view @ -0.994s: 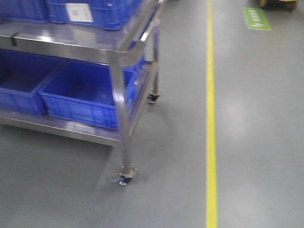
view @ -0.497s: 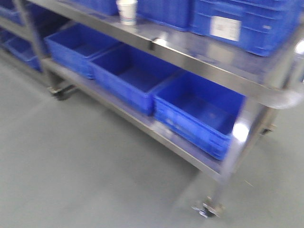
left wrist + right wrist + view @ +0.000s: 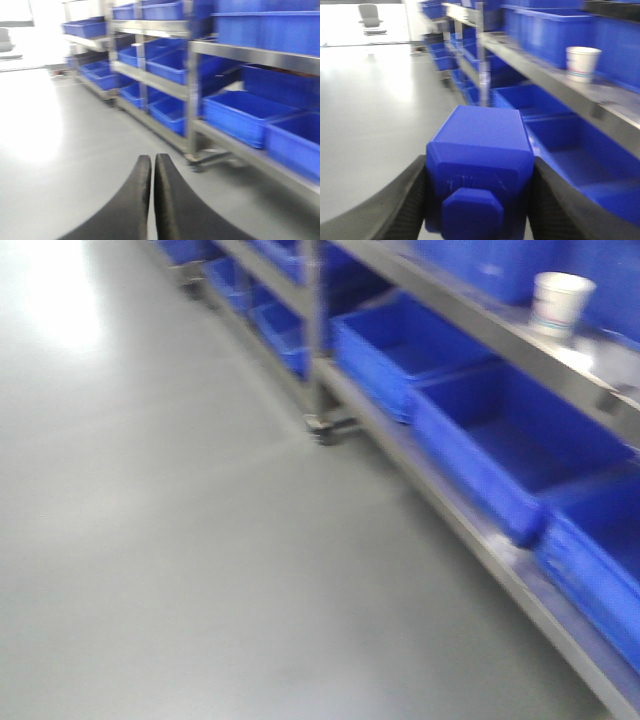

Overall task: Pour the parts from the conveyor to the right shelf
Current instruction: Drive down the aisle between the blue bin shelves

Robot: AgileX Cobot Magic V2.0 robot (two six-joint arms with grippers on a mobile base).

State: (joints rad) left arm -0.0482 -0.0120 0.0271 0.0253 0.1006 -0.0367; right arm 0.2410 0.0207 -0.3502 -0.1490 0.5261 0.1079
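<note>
My right gripper (image 3: 480,172) is shut on the part, a bright-blue block (image 3: 481,142) with its square stud facing the camera; both dark fingers (image 3: 412,200) press its sides. The right shelf (image 3: 545,75), a steel rack, runs along the right of that view beside the held block. The front view shows the same shelf (image 3: 470,325) with blue bins (image 3: 510,435) on its lower tier. My left gripper (image 3: 152,161) is shut with nothing between its fingers, hanging over grey floor left of the shelf (image 3: 192,95). The conveyor is out of view.
A white paper cup (image 3: 581,62) stands on the shelf's upper tier, also visible as the cup (image 3: 558,302) in the front view. A shelf castor (image 3: 322,430) sits on the floor. Grey floor (image 3: 150,540) spreads to the left. An office chair (image 3: 370,17) stands far back.
The front view has swung left along the shelf: the cup moved from upper left to upper right, and the shelf's end post and castor have left the frame. All views are motion-blurred.
</note>
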